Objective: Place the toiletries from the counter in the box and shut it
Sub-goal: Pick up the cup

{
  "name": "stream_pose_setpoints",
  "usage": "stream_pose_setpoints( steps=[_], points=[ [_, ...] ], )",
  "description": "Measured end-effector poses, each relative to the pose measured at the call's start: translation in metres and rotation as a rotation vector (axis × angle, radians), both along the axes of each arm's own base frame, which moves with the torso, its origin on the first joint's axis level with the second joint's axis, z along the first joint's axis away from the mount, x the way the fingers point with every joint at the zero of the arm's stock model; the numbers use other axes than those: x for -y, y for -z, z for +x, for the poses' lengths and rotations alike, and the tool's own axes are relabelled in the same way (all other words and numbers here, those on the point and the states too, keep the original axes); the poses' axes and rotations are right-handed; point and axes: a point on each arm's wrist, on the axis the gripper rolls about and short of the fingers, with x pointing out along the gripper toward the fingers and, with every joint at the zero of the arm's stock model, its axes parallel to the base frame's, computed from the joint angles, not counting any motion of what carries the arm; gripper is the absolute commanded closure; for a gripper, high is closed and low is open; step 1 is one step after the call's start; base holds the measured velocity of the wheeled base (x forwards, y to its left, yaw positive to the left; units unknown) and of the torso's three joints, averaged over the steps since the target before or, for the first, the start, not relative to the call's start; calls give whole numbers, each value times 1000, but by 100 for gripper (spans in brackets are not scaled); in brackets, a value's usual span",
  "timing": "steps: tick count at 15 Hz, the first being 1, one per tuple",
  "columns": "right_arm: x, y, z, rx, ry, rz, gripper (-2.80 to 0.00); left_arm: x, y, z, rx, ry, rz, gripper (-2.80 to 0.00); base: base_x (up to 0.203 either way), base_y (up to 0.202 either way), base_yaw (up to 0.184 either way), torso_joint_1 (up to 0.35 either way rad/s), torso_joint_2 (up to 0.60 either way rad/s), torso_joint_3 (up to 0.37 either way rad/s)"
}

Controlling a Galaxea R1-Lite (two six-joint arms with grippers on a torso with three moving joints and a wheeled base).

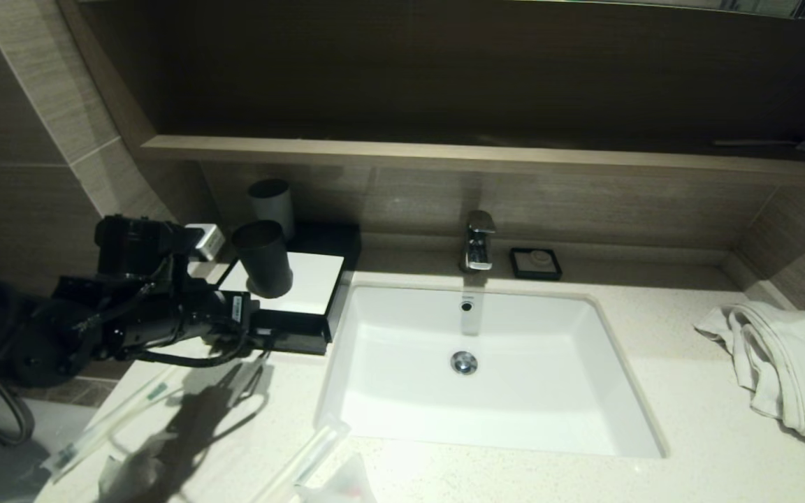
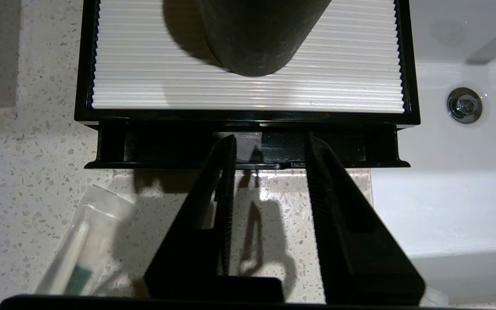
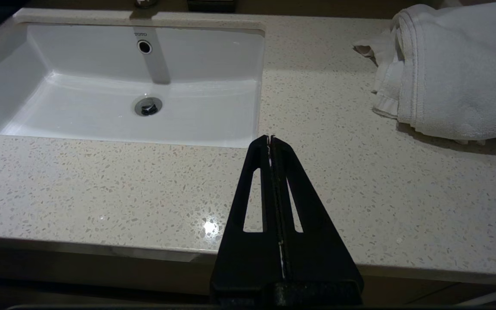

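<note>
The black box [image 1: 312, 283] with a white top panel stands on the counter [image 1: 654, 454] left of the sink, its front drawer [image 2: 166, 146] pulled out a little. My left gripper [image 2: 271, 144] is open with its tips over the open drawer, low at the box's front [image 1: 259, 335]. A small grey packet [image 2: 248, 146] lies in the drawer beside one finger, not gripped. Toiletries lie on the counter in front: a clear-wrapped stick with a green mark [image 2: 80, 254], long sticks [image 1: 116, 419] [image 1: 305, 454] and white packets [image 1: 130, 475]. My right gripper [image 3: 270, 137] is shut and empty over the counter's front edge.
A black cup [image 1: 263, 258] stands on the box's white panel, a grey cup [image 1: 271, 202] behind it. The white sink basin [image 1: 514, 377] lies right of the box, with a tap [image 1: 478, 241] and a small black soap dish [image 1: 535, 263] behind. A white towel [image 1: 787, 363] lies at the far right.
</note>
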Motion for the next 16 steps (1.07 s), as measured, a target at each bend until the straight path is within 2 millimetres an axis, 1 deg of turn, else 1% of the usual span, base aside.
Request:
stream_pose_setpoints(
  steps=[6,9,16],
  points=[
    [0,0,0,0,0,0,0,2,7,12,66,7,0,-280,0,0,0,0,0,0],
    [0,0,0,0,0,0,0,5,9,23,138,9,-13,-280,0,0,0,0,0,0],
    [0,0,0,0,0,0,0,12,20,33,152,22,-17,-280,0,0,0,0,0,0]
  ],
)
